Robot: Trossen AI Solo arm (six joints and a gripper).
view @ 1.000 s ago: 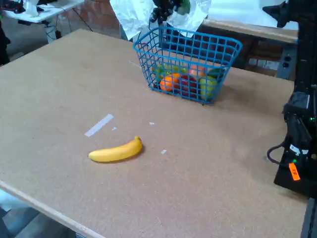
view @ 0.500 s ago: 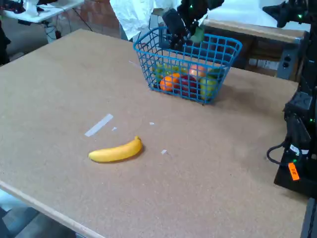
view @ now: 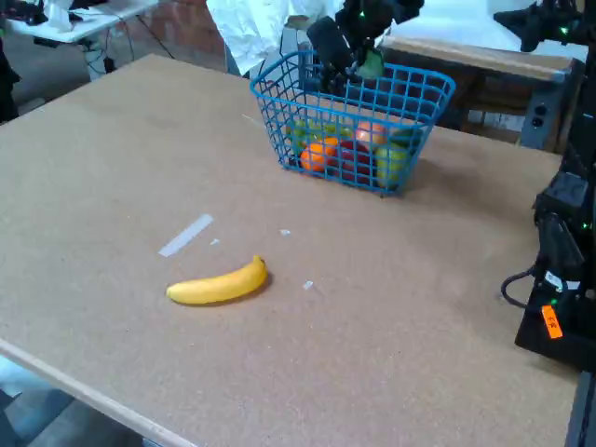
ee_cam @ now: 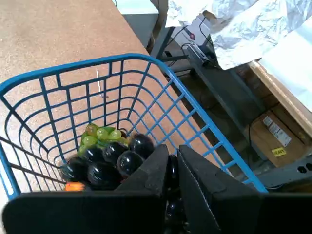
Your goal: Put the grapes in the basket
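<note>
A yellow banana (view: 219,284) lies on the table (view: 112,186) near a tape strip (view: 185,235).

Blue mesh basket (ee_cam: 161,78); glossy black grapes (ee_cam: 114,161); yellow banana (view: 218,284); tan table (view: 140,177)

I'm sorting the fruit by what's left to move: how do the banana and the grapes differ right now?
The banana is yellow, one long curved piece; the grapes are a cluster of dark round berries. The banana lies on the table, far from the basket; the grapes hang inside the basket, gripped by the gripper. Both are fruit.
</note>
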